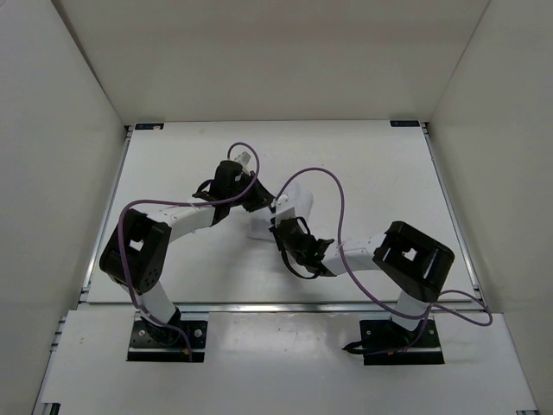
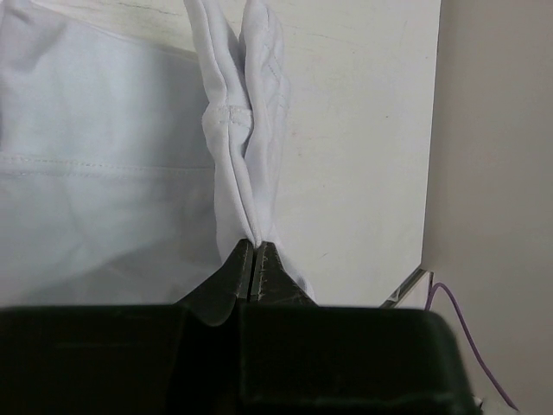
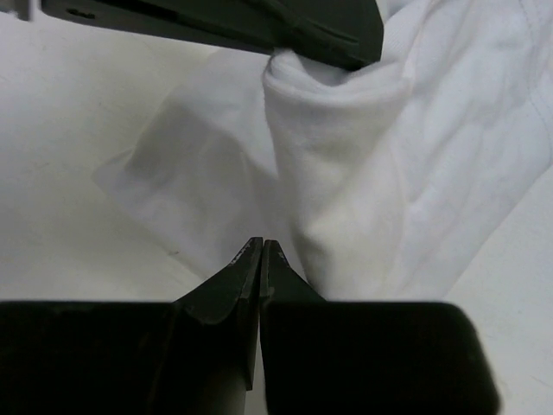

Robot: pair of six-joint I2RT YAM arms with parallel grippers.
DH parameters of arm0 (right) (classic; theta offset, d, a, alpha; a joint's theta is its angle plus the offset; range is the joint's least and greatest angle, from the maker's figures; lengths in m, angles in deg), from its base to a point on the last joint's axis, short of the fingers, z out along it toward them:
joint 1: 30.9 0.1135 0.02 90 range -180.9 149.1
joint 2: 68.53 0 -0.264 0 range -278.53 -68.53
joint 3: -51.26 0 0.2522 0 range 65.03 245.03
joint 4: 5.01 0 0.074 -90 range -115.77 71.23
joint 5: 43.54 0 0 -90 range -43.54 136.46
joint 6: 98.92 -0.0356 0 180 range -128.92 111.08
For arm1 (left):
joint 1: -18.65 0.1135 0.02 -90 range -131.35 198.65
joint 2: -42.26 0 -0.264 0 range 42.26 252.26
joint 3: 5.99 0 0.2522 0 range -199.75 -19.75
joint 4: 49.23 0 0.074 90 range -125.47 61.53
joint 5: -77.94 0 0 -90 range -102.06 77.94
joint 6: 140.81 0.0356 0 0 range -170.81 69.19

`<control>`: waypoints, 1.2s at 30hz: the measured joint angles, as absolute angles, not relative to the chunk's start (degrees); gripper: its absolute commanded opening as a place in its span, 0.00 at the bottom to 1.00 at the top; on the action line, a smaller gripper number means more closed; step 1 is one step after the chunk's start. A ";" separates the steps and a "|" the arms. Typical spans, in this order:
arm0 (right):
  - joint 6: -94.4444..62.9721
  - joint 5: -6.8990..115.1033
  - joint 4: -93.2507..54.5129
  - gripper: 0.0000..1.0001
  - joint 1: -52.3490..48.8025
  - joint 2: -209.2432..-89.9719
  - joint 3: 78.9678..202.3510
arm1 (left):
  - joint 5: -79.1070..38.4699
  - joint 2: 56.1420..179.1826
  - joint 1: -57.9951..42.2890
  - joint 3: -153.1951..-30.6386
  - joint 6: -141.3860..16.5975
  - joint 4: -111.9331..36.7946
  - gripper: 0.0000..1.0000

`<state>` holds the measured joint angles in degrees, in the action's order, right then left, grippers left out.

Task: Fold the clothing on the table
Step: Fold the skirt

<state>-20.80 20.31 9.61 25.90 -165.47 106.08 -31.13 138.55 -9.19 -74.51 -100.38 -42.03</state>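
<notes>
The clothing (image 1: 299, 201) is a small white garment near the middle of the table (image 1: 371, 173), partly lifted and bunched. My left gripper (image 1: 259, 204) is shut on a gathered fold of it; in the left wrist view the cloth (image 2: 246, 147) rises straight out of the closed tips (image 2: 253, 243). My right gripper (image 1: 278, 221) sits just beside it, also shut. In the right wrist view its tips (image 3: 261, 245) rest against a shaded crease of the clothing (image 3: 363, 164), with no fabric visibly between them. The left gripper's fingers (image 3: 259, 26) hold the cloth above.
White walls (image 1: 60, 130) enclose the table on three sides. A silver rail (image 1: 285, 306) runs along the near edge, in front of both arm bases. Purple cables (image 1: 339, 207) loop over the arms above the cloth.
</notes>
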 measured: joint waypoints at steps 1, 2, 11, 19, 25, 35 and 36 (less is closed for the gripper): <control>-20.74 20.33 9.61 0.00 25.72 -166.65 106.80 | -31.17 138.55 -9.04 -74.51 -100.38 -42.01 0.00; -20.69 20.33 9.61 0.00 25.65 -167.81 107.46 | -31.19 138.57 -8.86 -74.51 -100.38 -41.99 0.00; -20.58 19.96 9.21 0.00 25.57 -172.82 109.21 | -31.83 138.59 -7.90 -74.51 -100.38 -41.97 0.00; -23.01 19.09 10.35 0.00 25.57 -171.05 106.41 | -32.35 138.59 -6.33 -74.51 -100.29 -41.95 0.00; -26.07 16.79 9.56 0.00 25.48 -168.36 103.37 | -31.94 137.87 -6.04 -74.44 -99.24 -40.24 0.00; -31.10 16.64 8.89 0.00 24.65 -168.18 103.37 | -28.57 128.86 -9.08 -73.13 -96.22 -35.48 0.00; -31.47 16.68 8.86 0.00 24.61 -168.18 103.40 | -28.13 127.53 -9.49 -72.24 -96.05 -35.52 0.00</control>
